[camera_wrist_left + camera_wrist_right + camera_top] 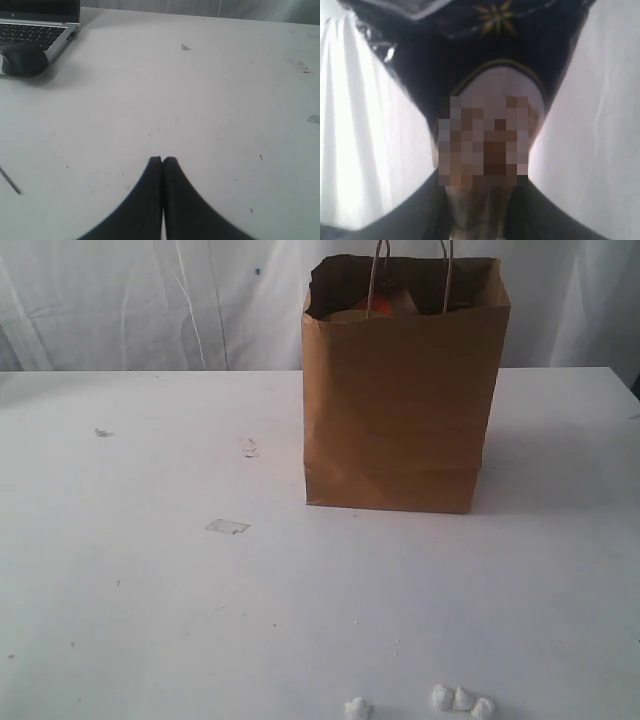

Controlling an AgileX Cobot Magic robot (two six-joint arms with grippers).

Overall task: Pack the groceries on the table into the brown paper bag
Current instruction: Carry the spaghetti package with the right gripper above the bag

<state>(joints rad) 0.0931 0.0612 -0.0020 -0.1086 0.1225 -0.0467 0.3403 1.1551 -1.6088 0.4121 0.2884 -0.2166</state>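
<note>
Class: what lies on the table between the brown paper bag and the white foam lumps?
Nothing. In the exterior view, the stretch of table between the brown paper bag and the white foam lumps is bare.

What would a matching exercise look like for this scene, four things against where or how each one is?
Things: 1 brown paper bag; 2 white foam lumps; 3 left gripper; 4 dark-blue packet.
States: A shut, holding nothing; B gripped by the right gripper; C standing upright on the table; D lying loose, nearer the camera than the bag.
Pairs: 1-C; 2-D; 3-A; 4-B.
</note>
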